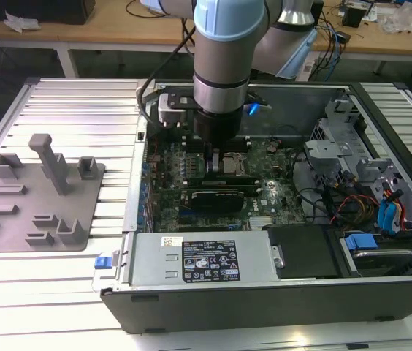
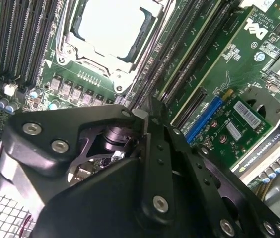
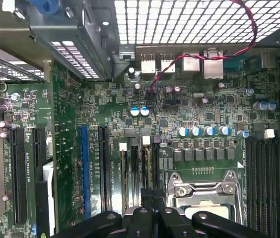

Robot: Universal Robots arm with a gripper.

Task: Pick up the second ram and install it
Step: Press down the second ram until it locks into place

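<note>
My gripper (image 1: 212,150) is low inside the open computer case, over the memory slots beside the processor socket (image 1: 232,162). In the first wrist view its black fingers (image 3: 145,210) stand pressed close together. A thin dark board, the second ram (image 3: 153,168), sits edge-on below them in one slot. In the second wrist view the gripper (image 2: 147,111) is shut, its tips just off the corner of the socket (image 2: 110,29), and the ram boards show edge-on in their slots beside it.
The grey holder tray (image 1: 38,208) lies on the slatted table at the exterior view's left, with nothing in its slots. A wide black card (image 1: 217,196) sits just in front of the gripper. The power supply (image 1: 199,259), cables and drive bays (image 1: 381,212) crowd the case.
</note>
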